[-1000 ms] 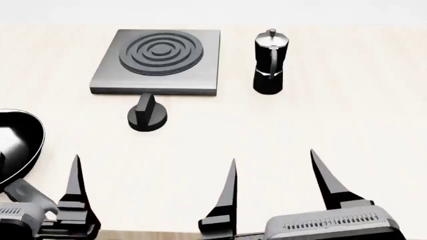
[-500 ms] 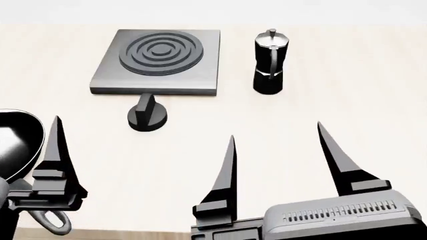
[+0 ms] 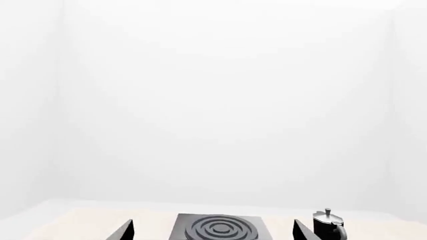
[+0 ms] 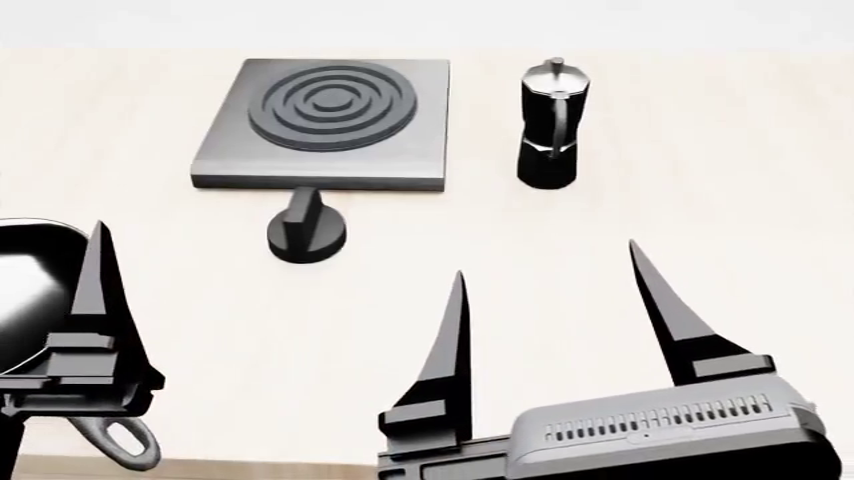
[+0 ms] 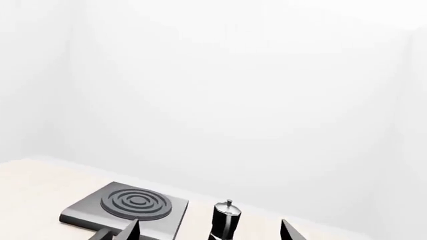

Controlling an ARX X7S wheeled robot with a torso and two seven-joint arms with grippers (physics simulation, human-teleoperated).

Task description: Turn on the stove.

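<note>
Stove (image 4: 327, 125) far on the table (image 4: 694, 230), left of centre in the head view: grey slab, dark burner rings toward its back. Knob (image 4: 307, 230) just before the slab's front edge, upright fin on a round black base, touched by nothing. Pot (image 4: 550, 125) upright to the right of the stove, apart from it. Pan (image 4: 30, 300) at the left edge, partly hidden behind the left gripper.

Right gripper (image 4: 547, 285) low at centre-right, jaws spread wide, nothing between them, tips pointing toward the far side, well short of the knob. Left gripper (image 4: 96, 262) at the lower left with only one finger showing in the head view; two finger tips set well apart at the bottom edge of the left wrist view, with the stove (image 3: 219, 228) between them, so jaws open too, empty.

Compared with half a second ago: stove, knob and pot sit slightly to the right in the head view. Right gripper barely shifted. Left finger a little higher and nearer the left edge. Compared with a second ago: both grippers reach further up the table.
</note>
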